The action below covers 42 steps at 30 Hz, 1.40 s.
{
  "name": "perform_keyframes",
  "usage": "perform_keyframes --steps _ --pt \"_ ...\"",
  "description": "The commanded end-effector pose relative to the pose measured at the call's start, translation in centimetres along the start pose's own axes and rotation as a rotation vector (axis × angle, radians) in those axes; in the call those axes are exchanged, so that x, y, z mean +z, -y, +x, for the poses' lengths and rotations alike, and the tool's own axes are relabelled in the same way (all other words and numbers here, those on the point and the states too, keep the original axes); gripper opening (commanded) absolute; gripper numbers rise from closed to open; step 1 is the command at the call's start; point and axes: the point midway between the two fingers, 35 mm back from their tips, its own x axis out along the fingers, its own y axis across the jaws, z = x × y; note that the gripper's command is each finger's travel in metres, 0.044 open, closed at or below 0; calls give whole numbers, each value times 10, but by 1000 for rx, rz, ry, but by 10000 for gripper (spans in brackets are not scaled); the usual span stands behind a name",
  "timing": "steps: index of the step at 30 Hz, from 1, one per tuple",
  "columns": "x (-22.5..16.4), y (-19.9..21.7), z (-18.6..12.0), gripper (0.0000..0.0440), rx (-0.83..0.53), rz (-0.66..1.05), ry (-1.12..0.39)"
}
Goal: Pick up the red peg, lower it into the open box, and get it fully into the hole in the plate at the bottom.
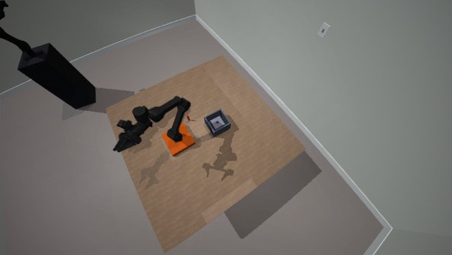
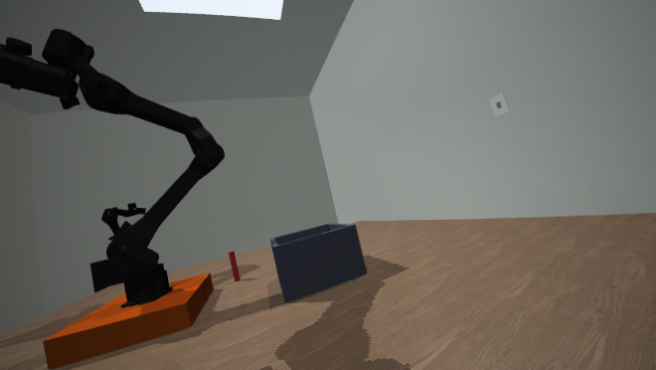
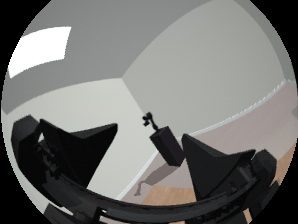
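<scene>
The red peg stands upright on the table, between the arm's base and the box. The dark blue-grey open box stands beyond it. A light plate with a small dark hole shows at its bottom in the top view; the exterior view shows only the box's outside and rim. My gripper is open and empty, raised on the side of the base away from the box and far from the peg. In the exterior view its fingers are out of frame. The wrist view shows neither peg nor box.
The arm stands on an orange base block on the wooden table. A black pedestal with another dark arm stands on the floor beyond the table's edge. Walls rise beyond the table.
</scene>
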Motion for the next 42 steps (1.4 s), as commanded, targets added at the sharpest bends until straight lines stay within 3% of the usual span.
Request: perform_keyframes --steps 1,2,19,31,42 --pt "-2 -2 -1 426 10 7 -6" --pt "-6 -5 -2 440 20 17 -19" --pt "-146 -25 -47 440 51 141 -571" --pt "-224 -35 -120 440 66 117 -977" --pt "-262 -34 -201 440 95 13 -1312"
